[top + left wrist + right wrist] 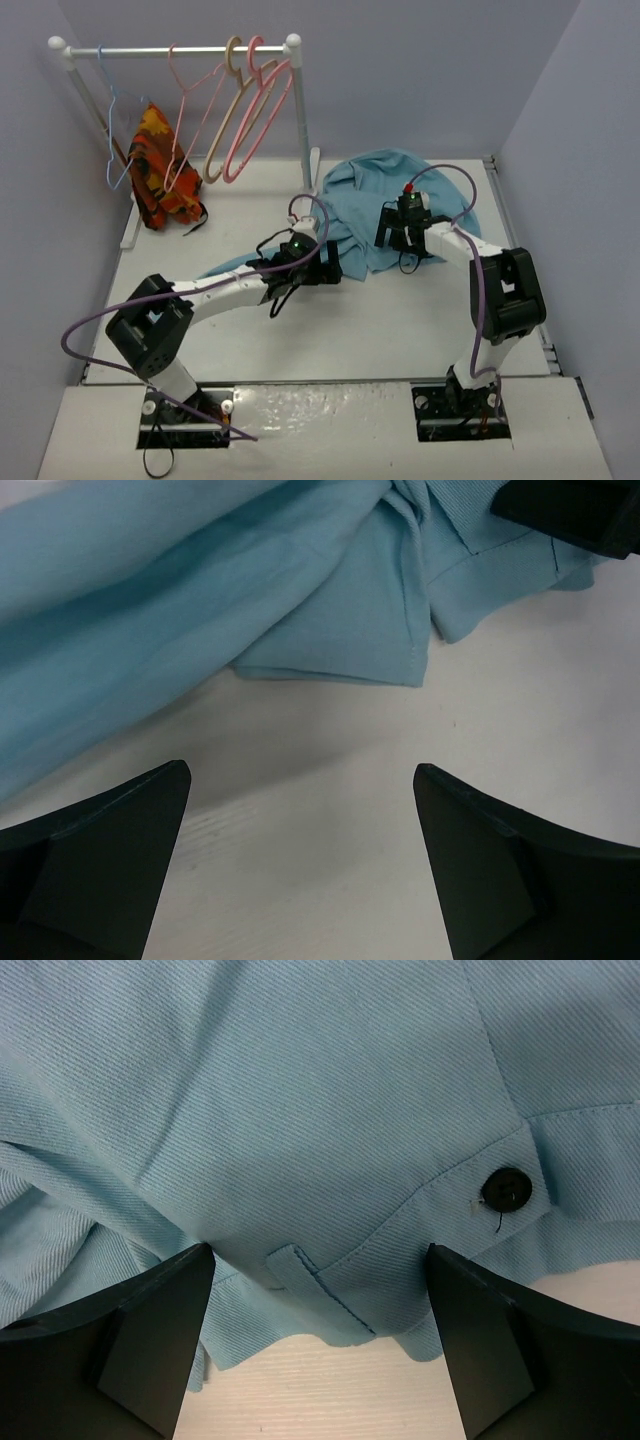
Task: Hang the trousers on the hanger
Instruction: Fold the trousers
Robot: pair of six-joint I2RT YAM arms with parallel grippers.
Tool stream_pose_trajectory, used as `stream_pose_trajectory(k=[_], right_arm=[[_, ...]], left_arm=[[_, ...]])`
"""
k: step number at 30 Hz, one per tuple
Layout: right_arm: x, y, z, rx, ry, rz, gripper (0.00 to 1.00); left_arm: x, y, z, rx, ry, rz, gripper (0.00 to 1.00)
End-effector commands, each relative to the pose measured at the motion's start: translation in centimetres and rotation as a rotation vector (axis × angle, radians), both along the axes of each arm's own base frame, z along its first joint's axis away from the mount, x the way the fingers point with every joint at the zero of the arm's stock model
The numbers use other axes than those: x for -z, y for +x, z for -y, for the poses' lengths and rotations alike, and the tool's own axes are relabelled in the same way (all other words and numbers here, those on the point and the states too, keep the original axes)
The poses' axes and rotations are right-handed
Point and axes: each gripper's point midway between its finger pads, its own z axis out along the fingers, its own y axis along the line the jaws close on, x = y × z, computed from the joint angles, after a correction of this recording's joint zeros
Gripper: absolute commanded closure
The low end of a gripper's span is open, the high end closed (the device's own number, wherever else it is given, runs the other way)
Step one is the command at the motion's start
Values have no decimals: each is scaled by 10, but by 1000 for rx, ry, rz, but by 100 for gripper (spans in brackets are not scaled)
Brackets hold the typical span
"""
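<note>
Trousers [385,195] lie crumpled on the bench [400,325], mid-right. Right jaws, wide and empty, hang right over the waistband. Left jaws, wide too, are just short of a hem. Hanger [186,92] hangs way off far-left.

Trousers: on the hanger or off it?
Off. The trousers lie crumpled on the table; the salmon hanger hangs on the rail without them.

No readable text, label, brand, number or sign shows anywhere.
</note>
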Motion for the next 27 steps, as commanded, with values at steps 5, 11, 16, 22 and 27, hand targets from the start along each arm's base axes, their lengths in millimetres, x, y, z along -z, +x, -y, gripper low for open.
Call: stream_pose_trajectory(k=[5, 11, 16, 22, 27], right_arm=[[-8, 10, -9, -47, 39, 47, 18], [-8, 7, -7, -51, 33, 45, 19], [-3, 3, -8, -53, 39, 37, 21], [3, 2, -7, -49, 37, 40, 26], [4, 0, -4, -39, 29, 41, 64]], left_arm=[[-1, 46, 55, -113, -67, 34, 17], [29, 51, 51, -162, 48, 11, 28], [47, 58, 44, -205, 122, 12, 31], [69, 60, 34, -235, 202, -6, 53], [73, 63, 21, -240, 286, 15, 100]])
